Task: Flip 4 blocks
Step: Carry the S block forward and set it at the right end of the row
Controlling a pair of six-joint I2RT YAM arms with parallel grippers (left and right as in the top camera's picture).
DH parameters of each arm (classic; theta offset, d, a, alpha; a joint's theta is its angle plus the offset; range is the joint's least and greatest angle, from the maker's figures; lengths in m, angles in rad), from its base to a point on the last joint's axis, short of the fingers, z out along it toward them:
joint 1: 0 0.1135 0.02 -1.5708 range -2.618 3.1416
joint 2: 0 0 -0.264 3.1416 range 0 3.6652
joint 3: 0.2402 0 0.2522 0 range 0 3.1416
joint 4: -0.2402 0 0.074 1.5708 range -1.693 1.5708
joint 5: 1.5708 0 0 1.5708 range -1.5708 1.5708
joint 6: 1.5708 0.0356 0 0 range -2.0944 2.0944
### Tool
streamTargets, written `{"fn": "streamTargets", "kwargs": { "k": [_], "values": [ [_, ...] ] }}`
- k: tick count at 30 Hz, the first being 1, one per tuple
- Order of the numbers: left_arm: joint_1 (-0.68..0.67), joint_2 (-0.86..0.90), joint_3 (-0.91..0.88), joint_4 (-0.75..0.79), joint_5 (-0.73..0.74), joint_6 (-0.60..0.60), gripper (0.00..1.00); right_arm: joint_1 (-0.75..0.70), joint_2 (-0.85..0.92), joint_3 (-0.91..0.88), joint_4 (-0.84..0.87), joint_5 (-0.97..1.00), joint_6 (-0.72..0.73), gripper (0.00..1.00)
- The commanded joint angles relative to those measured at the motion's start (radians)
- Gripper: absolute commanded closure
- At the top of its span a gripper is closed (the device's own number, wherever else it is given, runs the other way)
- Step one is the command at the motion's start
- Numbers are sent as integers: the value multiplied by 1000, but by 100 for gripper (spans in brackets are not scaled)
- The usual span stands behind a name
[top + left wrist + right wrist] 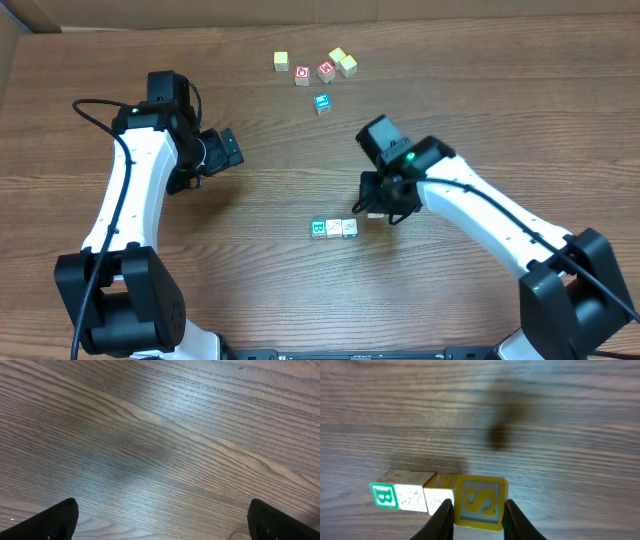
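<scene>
Right hand [477,519] clamped on yellow S block [480,500] | three-block row [410,496] just beside | left hand [162,522] apart

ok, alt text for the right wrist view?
The right tool grips a yellow block with an S face by its sides, at the bottom of the frame. To its left, three blocks sit in a row on the wood-grain table, the leftmost a green B block.

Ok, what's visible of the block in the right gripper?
The yellow S block is a small, wooden-looking cube; the side facing the wrist camera is yellow, with an S inside a border. The right gripper clamps it by two opposite sides. It is held slightly tilted in the air near the right end of the row of three blocks. It does not rest on the table.
</scene>
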Motion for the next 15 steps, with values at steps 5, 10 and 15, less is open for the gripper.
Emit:
{"fn": "streamTargets", "kwargs": {
  "k": [5, 10, 15],
  "values": [
    [-2, 7, 16, 1, -10, 19, 0, 29, 0, -126, 134, -21, 18, 88],
    [-2, 7, 16, 1, -10, 19, 0, 30, 0, -129, 138, -23, 18, 76],
    [-2, 7, 16, 1, -10, 19, 0, 29, 0, -129, 142, -24, 18, 68]
  ]
}}
